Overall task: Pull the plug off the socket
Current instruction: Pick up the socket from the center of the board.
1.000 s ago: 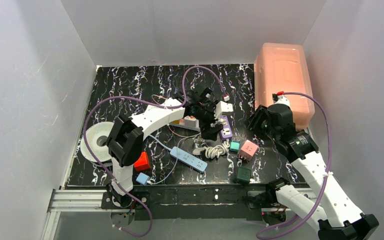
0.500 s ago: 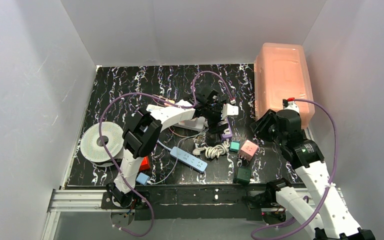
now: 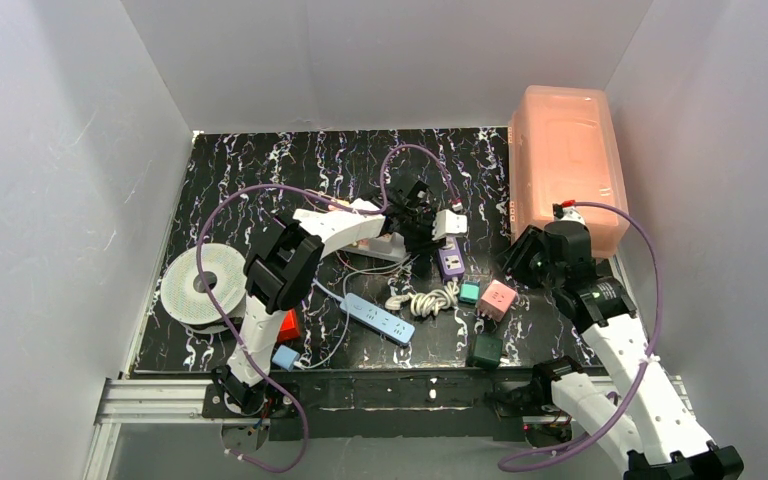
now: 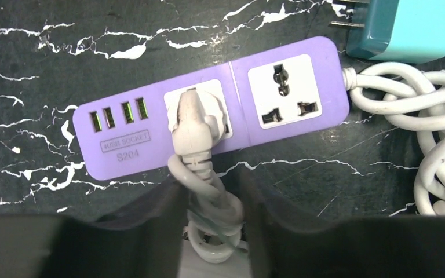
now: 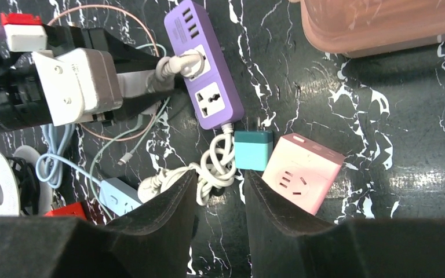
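Plug (image 4: 192, 119), white and stubby, sits pushed into the middle outlet of the short purple strip (image 4: 333, 81). That strip lies flat near the middle of the black marbled table (image 3: 260, 170), beside the left arm's wrist. The plug's body lies across the strip, at right angles to the strip's long axis. Its rounded nose is over the outlet and its tail points over the strip's edge towards the left gripper (image 4: 211, 200). Its pins presumably go straight down into the face, so the way out is most likely up, away from the table. In the overhead view the strip runs roughly near to far, with its row of small ports at the far end. The cord (image 4: 203, 174) leaves the plug's tail in a loop and passes between the left gripper's fingers, which press on it from both sides just behind the plug. The pinch is on the cord rather than the body, probably because so low a plug offers little to hold. The cord seems to head back towards the white strip (image 3: 388, 248), half hidden under the left arm, though I cannot follow it. The right gripper (image 5: 220, 174) hovers to the right of the strip's near end, fingers parted and holding nothing, perhaps ready to steady the strip. A teal adapter (image 4: 405, 29) lies just beside that end, and a pink cube (image 5: 301, 174) is next to it.
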